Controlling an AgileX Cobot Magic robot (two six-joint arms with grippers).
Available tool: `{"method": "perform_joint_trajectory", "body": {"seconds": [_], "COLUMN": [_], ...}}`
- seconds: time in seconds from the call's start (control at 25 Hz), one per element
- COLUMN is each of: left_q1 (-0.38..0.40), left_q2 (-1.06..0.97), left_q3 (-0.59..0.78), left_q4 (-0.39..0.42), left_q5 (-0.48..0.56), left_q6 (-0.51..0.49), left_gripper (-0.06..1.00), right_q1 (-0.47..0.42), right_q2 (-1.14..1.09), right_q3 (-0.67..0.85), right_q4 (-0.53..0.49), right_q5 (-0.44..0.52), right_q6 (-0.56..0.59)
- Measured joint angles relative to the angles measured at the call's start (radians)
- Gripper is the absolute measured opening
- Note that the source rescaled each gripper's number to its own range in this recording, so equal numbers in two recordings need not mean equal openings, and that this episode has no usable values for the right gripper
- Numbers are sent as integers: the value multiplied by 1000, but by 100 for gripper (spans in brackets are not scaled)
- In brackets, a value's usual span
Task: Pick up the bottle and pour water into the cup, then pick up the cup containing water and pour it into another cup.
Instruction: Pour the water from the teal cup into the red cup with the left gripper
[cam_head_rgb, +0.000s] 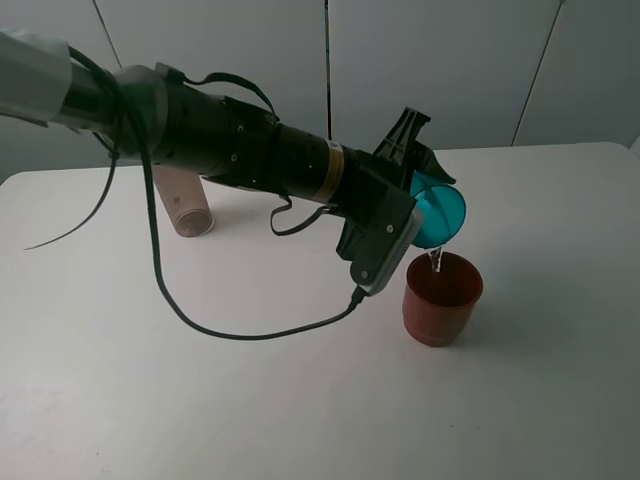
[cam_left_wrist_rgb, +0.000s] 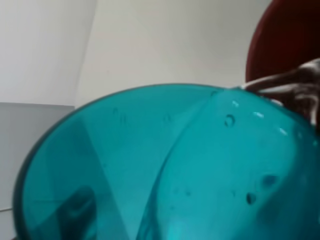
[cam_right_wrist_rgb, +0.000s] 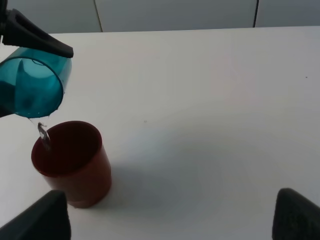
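Observation:
My left gripper (cam_head_rgb: 420, 185) is shut on the teal cup (cam_head_rgb: 438, 212) and holds it tipped on its side above the red-brown cup (cam_head_rgb: 442, 298). A thin stream of water (cam_head_rgb: 437, 262) falls from the teal rim into the red-brown cup. The right wrist view shows the same: the teal cup (cam_right_wrist_rgb: 32, 85), the stream (cam_right_wrist_rgb: 44, 136) and the red-brown cup (cam_right_wrist_rgb: 72, 162). The teal cup (cam_left_wrist_rgb: 150, 165) fills the left wrist view, with the red-brown cup (cam_left_wrist_rgb: 290, 45) beyond it. The grey-brown bottle (cam_head_rgb: 183, 203) shows behind my left arm, its upper part hidden. My right gripper (cam_right_wrist_rgb: 167, 220) is open and empty.
The white table (cam_head_rgb: 560, 380) stretches around the cups. A black cable (cam_head_rgb: 240, 335) hangs from my left arm over the table. A pale panelled wall (cam_head_rgb: 450, 60) stands behind the table's far edge.

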Motion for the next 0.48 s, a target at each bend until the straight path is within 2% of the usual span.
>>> {"method": "perform_joint_trajectory", "body": {"seconds": [0.48], "left_q1": [-3], "left_q2": [8], "left_q3": [-4], "left_q4": [-25], "left_q5": [2], "left_q6": [156], "left_gripper": [17], "right_q1": [0], "right_q2": [0], "right_q3": [0], "right_q4": [0], "right_q5": [0], "right_q6": [2]}}
